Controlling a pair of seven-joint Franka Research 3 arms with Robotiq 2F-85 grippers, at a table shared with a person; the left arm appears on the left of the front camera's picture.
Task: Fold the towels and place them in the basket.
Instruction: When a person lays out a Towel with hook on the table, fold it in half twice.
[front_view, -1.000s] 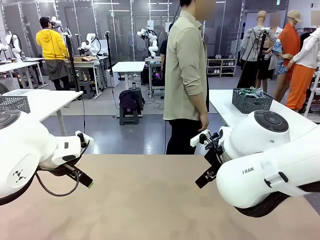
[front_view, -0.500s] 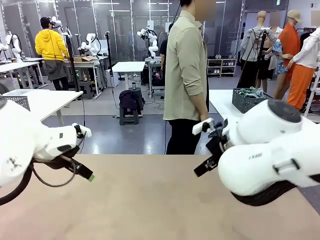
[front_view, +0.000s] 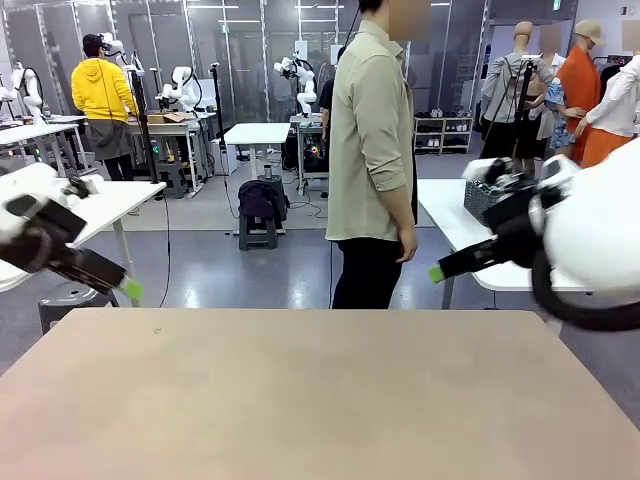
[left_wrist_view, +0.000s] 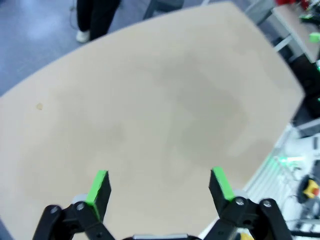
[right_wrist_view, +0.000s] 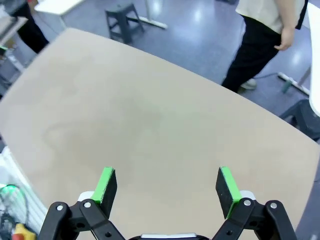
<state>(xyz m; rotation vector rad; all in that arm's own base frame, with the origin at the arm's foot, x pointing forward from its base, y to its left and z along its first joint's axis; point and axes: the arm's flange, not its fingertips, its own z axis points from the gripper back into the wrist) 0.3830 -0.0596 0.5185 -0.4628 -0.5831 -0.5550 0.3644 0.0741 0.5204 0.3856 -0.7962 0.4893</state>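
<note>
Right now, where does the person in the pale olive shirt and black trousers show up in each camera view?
Front view: the person in the pale olive shirt stands at centre, beyond the table's far edge.
Left wrist view: top left, black trouser legs and a pale shoe.
Right wrist view: top right, shirt hem, a hand, black trousers.
Shared landmark: the tan tabletop.

A corner of the dark grey lattice basket (front_view: 473, 203) shows upright on the far white table, mostly hidden.
</note>
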